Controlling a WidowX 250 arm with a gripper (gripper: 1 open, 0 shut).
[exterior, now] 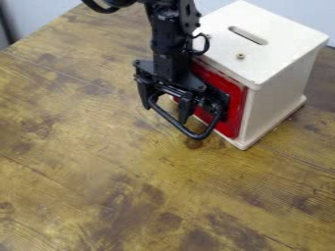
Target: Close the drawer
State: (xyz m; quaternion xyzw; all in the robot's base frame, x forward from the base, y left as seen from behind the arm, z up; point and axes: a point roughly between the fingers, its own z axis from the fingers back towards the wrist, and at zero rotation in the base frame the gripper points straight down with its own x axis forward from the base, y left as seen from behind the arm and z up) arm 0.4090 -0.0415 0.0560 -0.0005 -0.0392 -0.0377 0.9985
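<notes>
The drawer shows as a red front panel set into the left face of the pale wooden casing, standing out from it only slightly. Its black wire loop handle hangs down and forward from the front, reaching almost to the table. My gripper comes down from above and sits right against the drawer front. Its black fingers are spread apart, open, straddling the top of the loop. The black plate behind the handle is mostly hidden by the gripper.
The casing has a slot on its top and stands at the back right of the worn wooden table. A dark object sits at the far left edge.
</notes>
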